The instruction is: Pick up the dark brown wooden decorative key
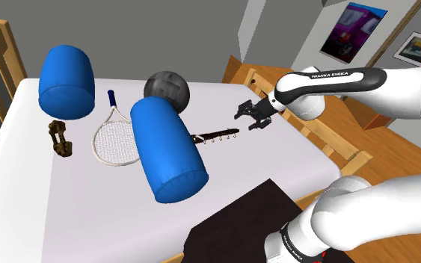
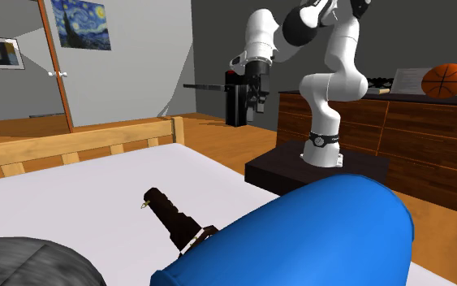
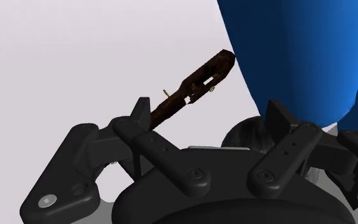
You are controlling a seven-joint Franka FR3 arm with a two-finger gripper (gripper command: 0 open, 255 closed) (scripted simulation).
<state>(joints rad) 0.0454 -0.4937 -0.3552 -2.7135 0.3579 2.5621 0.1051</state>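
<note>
Just beyond the fingers [image 3: 280, 118], spread apart on nothing: dark brown key [image 3: 196, 86] flat on the white bed [image 3: 56, 51], far end against the blue bolster [image 3: 298, 51]. Probably light, stiff, thin; best pinched across the near shank, clear of the bolster

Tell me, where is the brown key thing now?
In the shoulder view the dark brown key lies on the white bed, one end against the nearer blue cylinder, with the gripper just to its right.
</note>
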